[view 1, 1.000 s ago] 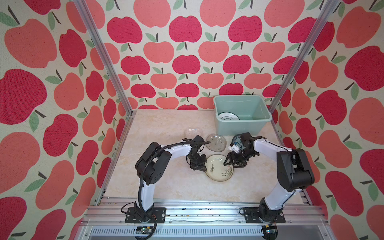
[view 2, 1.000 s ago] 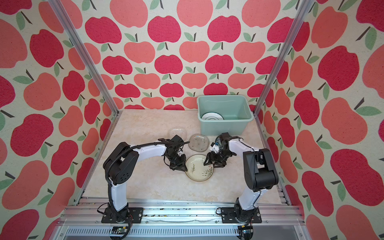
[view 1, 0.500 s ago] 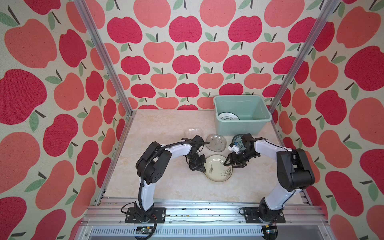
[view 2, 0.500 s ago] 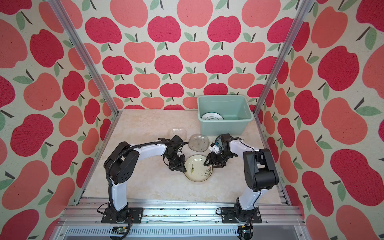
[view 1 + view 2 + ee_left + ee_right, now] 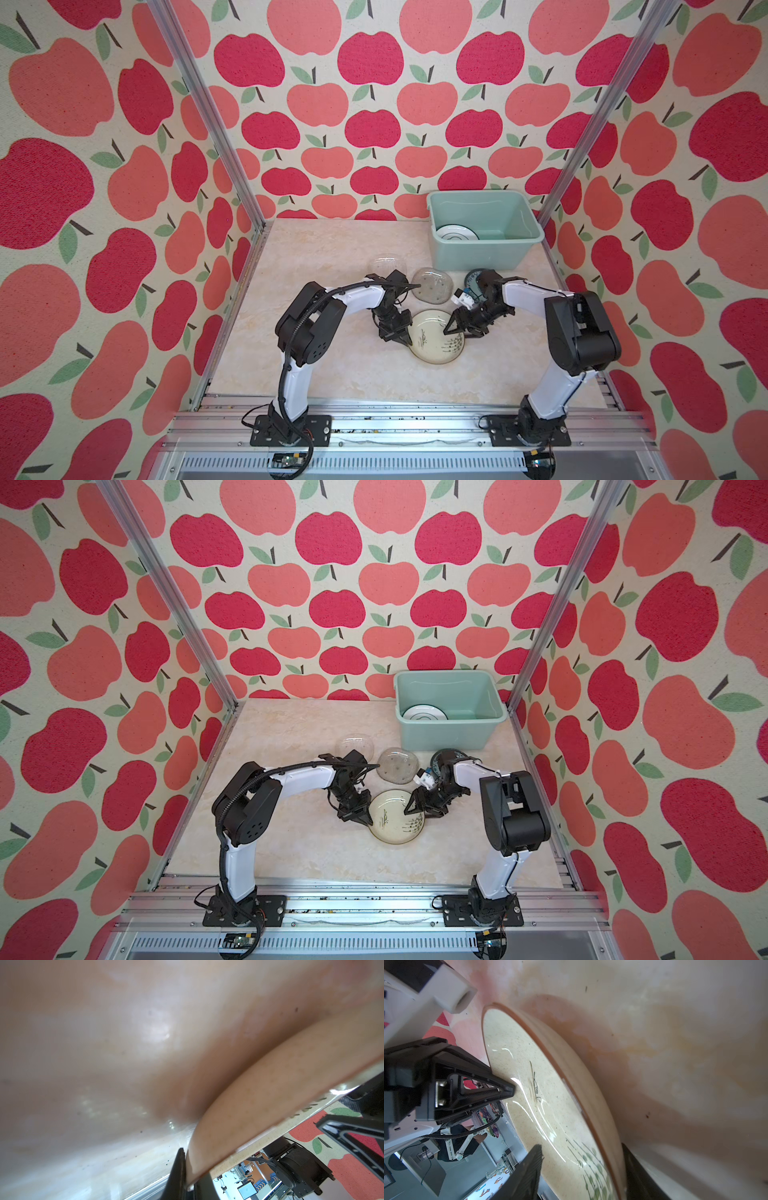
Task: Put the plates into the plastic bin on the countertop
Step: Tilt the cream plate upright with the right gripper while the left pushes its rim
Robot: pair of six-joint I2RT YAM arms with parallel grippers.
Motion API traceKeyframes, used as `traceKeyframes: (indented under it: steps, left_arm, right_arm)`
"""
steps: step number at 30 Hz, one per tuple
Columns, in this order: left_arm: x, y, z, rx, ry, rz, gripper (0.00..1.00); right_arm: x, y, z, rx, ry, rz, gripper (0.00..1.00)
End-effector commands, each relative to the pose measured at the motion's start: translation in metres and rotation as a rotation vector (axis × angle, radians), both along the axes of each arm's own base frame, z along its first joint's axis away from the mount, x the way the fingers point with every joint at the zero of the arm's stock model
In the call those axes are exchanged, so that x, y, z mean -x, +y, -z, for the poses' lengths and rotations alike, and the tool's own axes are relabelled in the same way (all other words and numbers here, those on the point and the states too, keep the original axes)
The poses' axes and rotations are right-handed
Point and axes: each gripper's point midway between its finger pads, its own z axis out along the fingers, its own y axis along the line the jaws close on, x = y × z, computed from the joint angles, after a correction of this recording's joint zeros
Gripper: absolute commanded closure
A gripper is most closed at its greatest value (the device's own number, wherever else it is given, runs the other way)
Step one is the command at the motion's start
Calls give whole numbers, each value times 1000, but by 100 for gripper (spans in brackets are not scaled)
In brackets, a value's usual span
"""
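A cream ink-drawn plate (image 5: 436,338) (image 5: 397,818) lies on the countertop (image 5: 332,257) between both arms. My left gripper (image 5: 407,341) (image 5: 368,820) (image 5: 188,1180) is shut on its left rim, with the plate's underside (image 5: 270,1095) crossing the right part of that wrist view. My right gripper (image 5: 454,331) (image 5: 415,811) (image 5: 581,1172) stands open astride the right rim, one finger over the plate's face (image 5: 550,1105), one under it. Two clear glass plates (image 5: 432,284) (image 5: 386,266) and a teal plate (image 5: 473,277) sit behind. A white plate (image 5: 457,235) lies in the mint-green bin (image 5: 478,255) (image 5: 449,735).
The bin stands at the back right, against the apple-print wall. Aluminium rails (image 5: 374,411) edge the front, and upright posts (image 5: 216,137) stand at the back corners. The teal plate is partly hidden behind my right forearm.
The right gripper's jaws have narrowed around the plate's right rim. The left gripper and the plate have barely moved.
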Motion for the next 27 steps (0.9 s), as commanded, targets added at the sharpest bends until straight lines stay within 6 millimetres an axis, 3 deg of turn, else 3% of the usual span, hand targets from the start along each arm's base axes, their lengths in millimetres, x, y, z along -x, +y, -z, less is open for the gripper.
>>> traceKeyframes:
  steps: [1,5,21,23,27]
  left_arm:
    - [-6,-34,-5,102,-51,44,95]
    - [-6,-36,-6,100,-59,54,95]
    - [-9,-36,-15,96,-100,60,93]
    - [-11,-35,-20,91,-121,60,90]
    - [-16,-29,-36,83,-178,52,78]
  right_arm:
    - [8,44,-44,-260,50,-46,43]
    - [7,44,-45,-253,44,-45,49]
    - [7,31,-51,-156,-30,-45,95]
    - [7,27,-56,-137,-45,-41,100]
    - [10,14,-65,-70,-70,-39,100]
